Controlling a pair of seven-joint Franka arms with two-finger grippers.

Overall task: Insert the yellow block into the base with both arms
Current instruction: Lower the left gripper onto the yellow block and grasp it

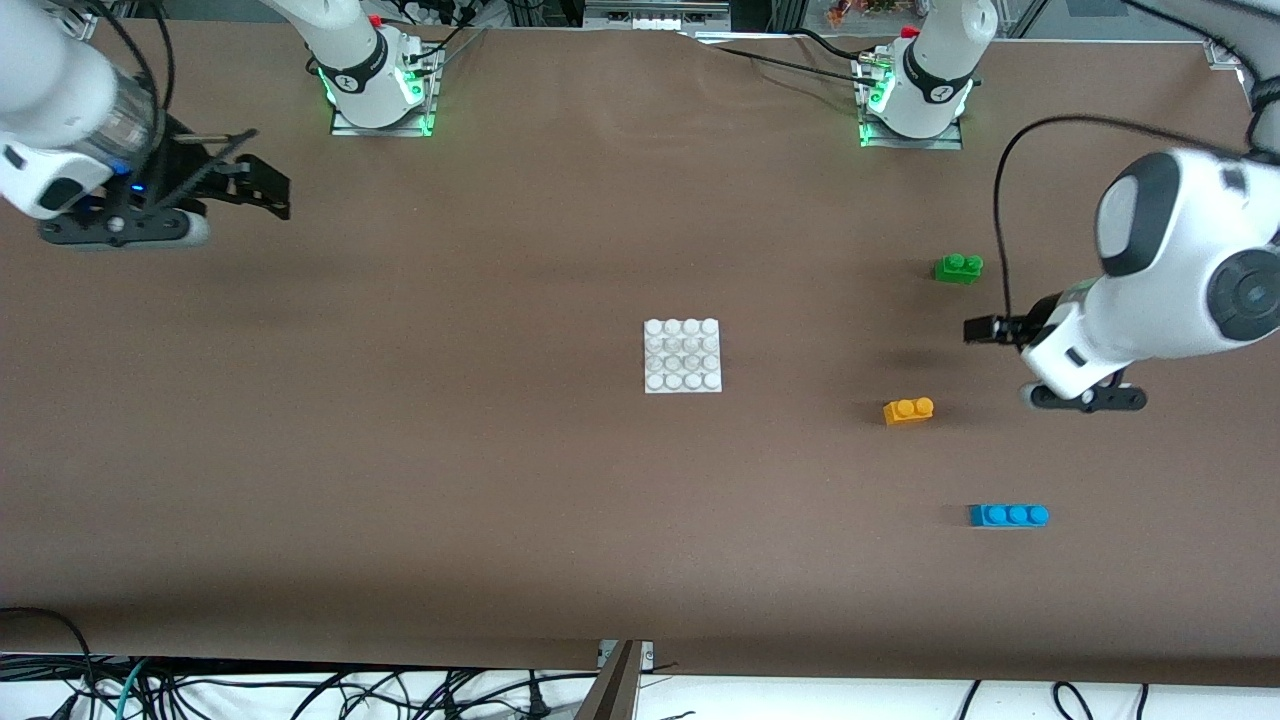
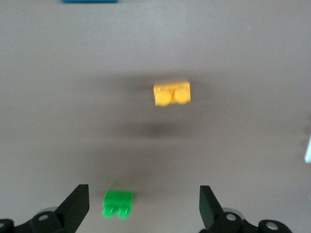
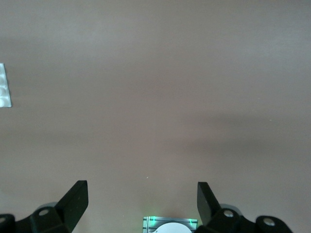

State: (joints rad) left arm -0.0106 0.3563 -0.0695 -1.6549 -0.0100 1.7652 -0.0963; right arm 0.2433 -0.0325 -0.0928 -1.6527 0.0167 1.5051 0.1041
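We record a brown counter (image 1: 400, 450) with loose cables along the edge nearest the front camera.

Base (image 1: 683, 355): a white square plate with a four-by-four grid of studs, lying flat near the middle of the counter, nothing on it. One edge of it shows in the right wrist view (image 3: 4, 92).

Yellow block (image 1: 908, 410): a two-stud brick, studs up, resting on the counter toward the left arm's end, well apart from the base and a little nearer the front camera than it. We see it clearly in the left wrist view (image 2: 172, 92).

Green brick (image 1: 958, 267): two studs, farther from the front camera than the yellow block.

Blue brick (image 1: 1008, 515): three studs, nearer the front camera than the yellow block.

Left hand (image 1: 985, 329): up in the air over bare counter between the green brick and the yellow block, fingers (image 2: 75, 204) spread wide, holding nothing.

Right hand (image 1: 255, 185): raised over bare counter at the right arm's end, well apart from every brick, fingers (image 3: 75, 201) likewise spread wide with nothing between them.
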